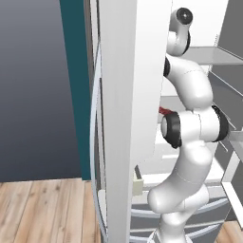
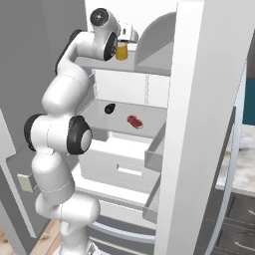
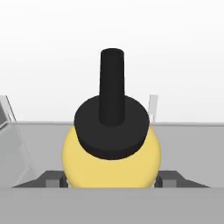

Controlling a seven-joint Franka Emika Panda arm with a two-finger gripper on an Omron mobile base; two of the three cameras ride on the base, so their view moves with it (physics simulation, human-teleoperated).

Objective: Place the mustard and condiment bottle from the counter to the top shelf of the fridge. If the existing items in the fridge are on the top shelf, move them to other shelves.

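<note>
My gripper (image 3: 112, 182) is shut on the condiment bottle (image 3: 111, 153), whose yellow-orange label and dark shoulder, neck and cap face the hand view. In the right base view the gripper (image 2: 124, 46) holds the bottle (image 2: 121, 52) upright near the middle of the fridge's top shelf (image 2: 152, 65), its base at or just above the board. The existing items, a black ball (image 2: 109, 108) and a flat red piece (image 2: 134, 121), lie on the shelf below. The red piece (image 1: 163, 111) peeks out behind my arm. The mustard is out of view.
The open fridge door (image 2: 199, 124) stands close on the right, with a curved bin on its inner side. A white drawer (image 2: 124, 172) sits under the lower shelf. The marbled counter (image 2: 241, 167) lies beyond the door. The fridge's open door (image 1: 123, 118) blocks much of the left base view.
</note>
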